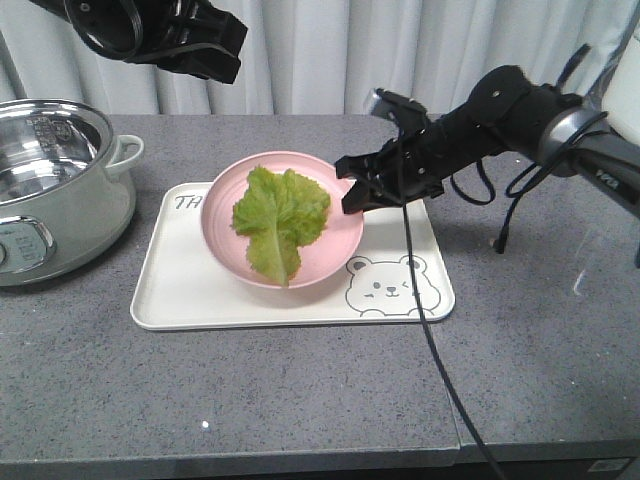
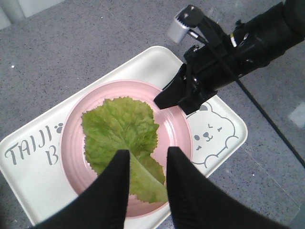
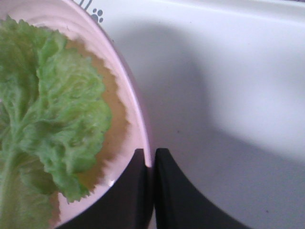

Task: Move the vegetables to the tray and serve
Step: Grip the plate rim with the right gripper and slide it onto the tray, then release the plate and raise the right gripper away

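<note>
- My right gripper [image 3: 150, 155] is pinched on the rim of the plate [image 1: 335, 248].
- My left gripper [image 2: 147, 152] hangs above it, fingers spread, empty.
- Lettuce [image 1: 278, 215] lies flat in the plate, which is held tilted over the tray [image 1: 190, 290].
- Leaf looks thin, crinkled, floppy and light. Likely tears, so grab the pale rib near the stem.
- Plate is pink, smooth, rigid, probably slippery.
- Tray is cream plastic with rounded corners.

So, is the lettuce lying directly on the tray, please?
No, the lettuce lies in the pink plate, which is held tilted over the tray.
</note>
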You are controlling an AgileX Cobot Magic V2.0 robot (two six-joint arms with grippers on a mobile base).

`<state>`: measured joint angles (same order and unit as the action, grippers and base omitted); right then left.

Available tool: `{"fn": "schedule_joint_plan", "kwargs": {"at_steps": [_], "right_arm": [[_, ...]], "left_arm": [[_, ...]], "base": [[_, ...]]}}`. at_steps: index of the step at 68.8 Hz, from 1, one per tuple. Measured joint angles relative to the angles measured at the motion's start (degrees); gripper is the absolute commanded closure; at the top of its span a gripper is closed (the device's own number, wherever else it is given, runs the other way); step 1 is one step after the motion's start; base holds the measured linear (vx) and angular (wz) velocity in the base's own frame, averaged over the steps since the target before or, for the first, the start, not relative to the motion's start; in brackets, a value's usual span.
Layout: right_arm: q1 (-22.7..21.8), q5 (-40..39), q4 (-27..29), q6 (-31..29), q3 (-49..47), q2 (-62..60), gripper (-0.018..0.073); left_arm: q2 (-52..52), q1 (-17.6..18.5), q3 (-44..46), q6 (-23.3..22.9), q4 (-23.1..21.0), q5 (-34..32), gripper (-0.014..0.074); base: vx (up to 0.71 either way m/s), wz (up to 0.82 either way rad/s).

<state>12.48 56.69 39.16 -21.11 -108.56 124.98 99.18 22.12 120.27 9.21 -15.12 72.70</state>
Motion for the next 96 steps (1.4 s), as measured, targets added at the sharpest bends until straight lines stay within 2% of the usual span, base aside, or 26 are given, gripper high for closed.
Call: {"fn": "schedule_joint_plan", "kwargs": {"at_steps": [16,37,43,54,61,85,96], "right_arm": [[1.0,-0.3,-1.8,0.1,-0.4,1.1,0.0454],[1.4,-0.4,-2.9,-1.1,-0.6,1.1,0.0137],[1.4,-0.4,-3.6,-1.5,-0.6,1.1,0.0096],[1.4,-0.4,-5.7,-1.3,-0.6,0.5,0.0096],[1.3,-0.4,-8.9,0.2,-0.6,-1.6,0.0096],[-3.1,3.0,-17.8,7.8,-0.6,-11.6,0.0096],[-5.2,8.2,-21.2,10.5,-0.6,-12.7,0.0096]], "left_arm": [[0.0,0.0,0.0,0.0,0.0,0.1,0.0395],[0.0,0.0,0.0,0.0,0.0,0.1,0.0395],[0.0,0.0,0.0,0.0,0.0,0.1,0.0395],[0.0,0.0,0.0,-0.2,1.2,0.1,0.0395],[0.0,0.0,0.0,-2.4,3.7,0.1,0.0395],[-0.4,0.0,0.0,-14.0,19.9,0.1,0.0393],[-1.0,0.0,0.0,-17.0,22.4,0.1,0.0384]], "base": [[0.00,0.00],[0.00,0.00],[0.00,0.00],[0.00,0.00],[0.00,0.00],[0.00,0.00],[0.00,0.00]]}}
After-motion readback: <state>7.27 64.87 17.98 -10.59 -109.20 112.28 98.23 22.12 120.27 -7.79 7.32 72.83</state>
